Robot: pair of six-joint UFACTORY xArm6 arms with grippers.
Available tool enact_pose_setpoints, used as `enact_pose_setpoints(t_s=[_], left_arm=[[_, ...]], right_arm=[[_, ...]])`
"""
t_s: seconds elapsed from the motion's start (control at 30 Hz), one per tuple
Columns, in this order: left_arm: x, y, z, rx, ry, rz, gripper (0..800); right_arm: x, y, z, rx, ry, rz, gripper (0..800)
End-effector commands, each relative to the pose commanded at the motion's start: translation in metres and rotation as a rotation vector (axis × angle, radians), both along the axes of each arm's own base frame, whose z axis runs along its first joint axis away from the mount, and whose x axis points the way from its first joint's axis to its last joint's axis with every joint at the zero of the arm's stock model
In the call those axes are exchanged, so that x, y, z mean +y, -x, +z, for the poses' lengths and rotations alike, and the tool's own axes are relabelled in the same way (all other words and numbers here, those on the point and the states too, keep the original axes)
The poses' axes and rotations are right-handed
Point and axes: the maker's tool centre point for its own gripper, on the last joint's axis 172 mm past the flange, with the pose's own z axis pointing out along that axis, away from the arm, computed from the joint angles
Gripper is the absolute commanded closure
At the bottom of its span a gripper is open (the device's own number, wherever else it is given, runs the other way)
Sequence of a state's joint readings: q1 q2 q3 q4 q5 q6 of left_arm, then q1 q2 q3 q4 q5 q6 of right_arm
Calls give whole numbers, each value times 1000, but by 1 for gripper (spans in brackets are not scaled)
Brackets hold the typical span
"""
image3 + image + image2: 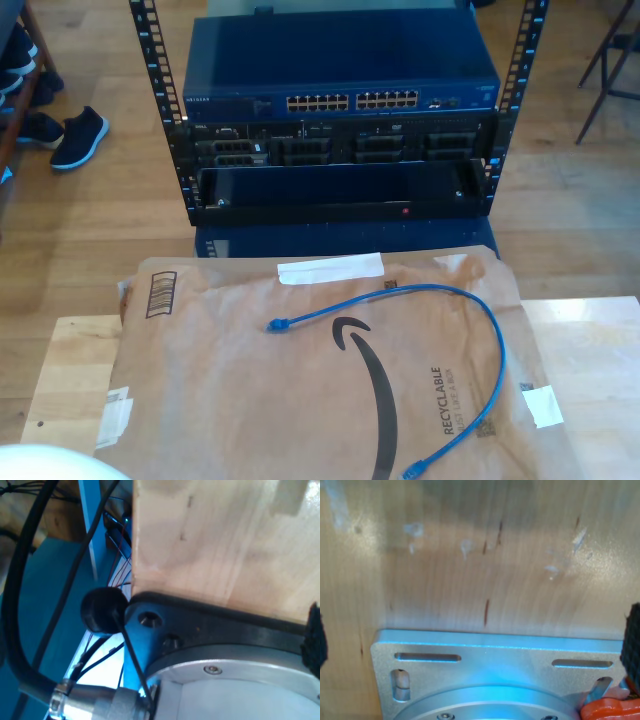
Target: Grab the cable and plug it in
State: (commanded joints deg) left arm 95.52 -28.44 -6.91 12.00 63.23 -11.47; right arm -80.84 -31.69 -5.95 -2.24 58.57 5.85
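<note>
The cable (478,318) lies loose on the brown paper mailer (250,400) that covers the bench (590,350), arching from one plug (276,325) near the mailer's middle round to the other plug (412,469) at the exterior view's lower edge. Beyond the bench stands the rack (340,120), with the switch's port rows (350,101) facing you.

The first wrist view looks at a wooden edge (225,545) and a black mounting plate (210,630), the second at a wood surface (480,555) and a silver base plate (495,655). Both sets of jaws are wide open.

Expect the cable to be light and floppy; it will likely sag and swing once lifted. Take hold just behind a plug, on the boot, so the tip stays steerable. The clip looks fragile, so avoid pinching it.
</note>
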Motion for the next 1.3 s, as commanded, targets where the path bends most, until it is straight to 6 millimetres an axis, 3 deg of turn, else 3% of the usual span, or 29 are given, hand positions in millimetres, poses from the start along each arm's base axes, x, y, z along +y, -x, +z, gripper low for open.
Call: enact_pose_setpoints(t_s=[0.27,0.4,0.57,0.7,0.77,0.93,1.03,1.13,1.3], left_arm=[[0,0,1,3,3,1,0],[8,3,13,13,-5,7,0],[26,6,52,28,-5,37,0],[53,-22,86,-32,-34,66,0],[60,-41,106,-34,-29,39,0],[77,-121,142,38,-116,6,0],[68,-171,149,66,-161,9,0],[51,-208,151,96,-174,9,0],[11,-275,170,64,-205,-43,0]], right_arm=[[-7,-1,6,-2,17,0,2],[-40,-5,42,-17,140,4,2],[-85,-14,98,-40,247,-7,2],[-96,-21,135,-39,257,-26,2],[-96,-49,146,-47,275,7,2],[-66,-125,152,-40,300,56,3],[-31,-171,156,-37,320,62,3],[15,-213,162,-41,339,71,3],[121,-278,178,-53,361,137,3]])
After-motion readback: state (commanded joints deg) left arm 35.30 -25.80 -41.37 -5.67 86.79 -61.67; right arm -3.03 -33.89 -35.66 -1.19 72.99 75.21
